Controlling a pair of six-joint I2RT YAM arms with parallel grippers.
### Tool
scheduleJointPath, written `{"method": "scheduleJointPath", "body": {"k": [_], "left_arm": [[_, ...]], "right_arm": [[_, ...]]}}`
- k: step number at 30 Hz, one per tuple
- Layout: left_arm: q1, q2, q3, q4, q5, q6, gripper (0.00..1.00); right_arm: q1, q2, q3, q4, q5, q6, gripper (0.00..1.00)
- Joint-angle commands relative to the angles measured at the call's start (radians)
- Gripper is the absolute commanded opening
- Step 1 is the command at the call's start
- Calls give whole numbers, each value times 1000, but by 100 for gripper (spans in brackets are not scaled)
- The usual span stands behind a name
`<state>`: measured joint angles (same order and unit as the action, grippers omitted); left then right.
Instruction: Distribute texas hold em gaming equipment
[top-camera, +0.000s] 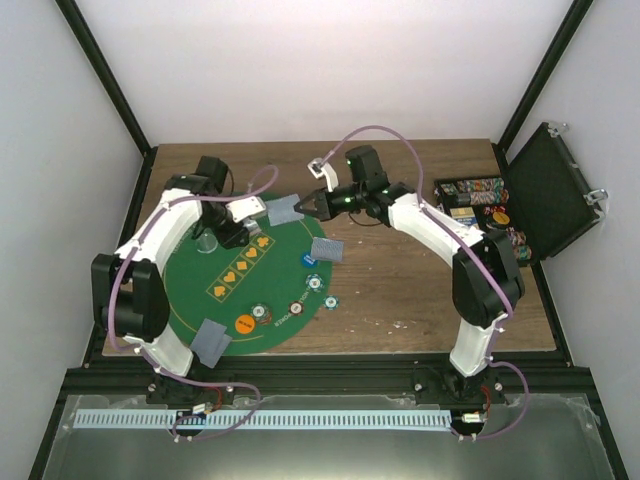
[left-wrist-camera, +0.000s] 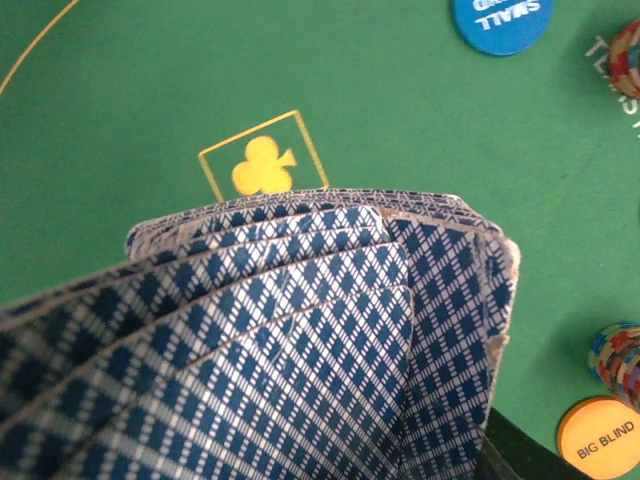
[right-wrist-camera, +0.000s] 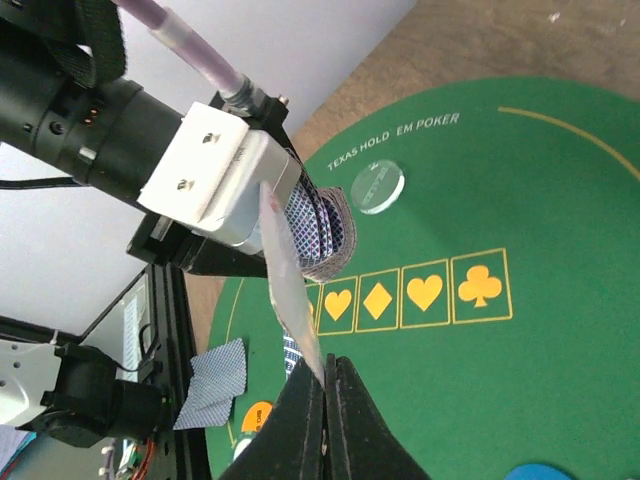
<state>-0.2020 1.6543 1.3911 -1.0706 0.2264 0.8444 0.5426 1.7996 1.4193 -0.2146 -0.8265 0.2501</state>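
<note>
My left gripper (top-camera: 248, 222) is over the back of the green mat, shut on a fanned deck of blue-backed cards (left-wrist-camera: 300, 340) that hides its fingers. The deck also shows in the right wrist view (right-wrist-camera: 322, 228). My right gripper (top-camera: 306, 207) is shut on the edge of one card (right-wrist-camera: 292, 285) that is clear of the deck; this card (top-camera: 285, 210) spans the gap between both grippers. Dealt cards lie at the mat's right edge (top-camera: 327, 249) and front left (top-camera: 210, 342). An orange chip (top-camera: 244, 324), a blue chip (top-camera: 309, 260) and several other chips sit on the mat.
The green round mat (top-camera: 200, 290) has a row of yellow suit boxes (right-wrist-camera: 425, 292) and a clear round button (right-wrist-camera: 377, 187). The open black case (top-camera: 555, 190), with chips in its tray (top-camera: 475, 195), stands at the far right. A teal chip (top-camera: 329, 301) lies on the wood.
</note>
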Motion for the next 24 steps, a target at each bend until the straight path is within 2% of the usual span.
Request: {"method": "scheduleJointPath", "body": {"k": [1,5,10,14,18,24], "left_arm": [[67,-23,-8,26,33,-26,49],[146,-34,-4,28,35,-37,49],[261,-37,20,9,33,-61,48],[348,-43,36,-5,35,-73,48],[423,-45,44,-22,35,-69,48],[472,-63,46,-36,40,-53,48]], "right_arm": [[-3,-2,87,-62,50,-71,1],[36,25,120,-81,141,-162,1],[153,116,223,-136,309,-387,1],[277,188,266,-88,437,-624,1],[386,266,305,-26,494,-851,1],[480,407,418,84,633,-975,1]]}}
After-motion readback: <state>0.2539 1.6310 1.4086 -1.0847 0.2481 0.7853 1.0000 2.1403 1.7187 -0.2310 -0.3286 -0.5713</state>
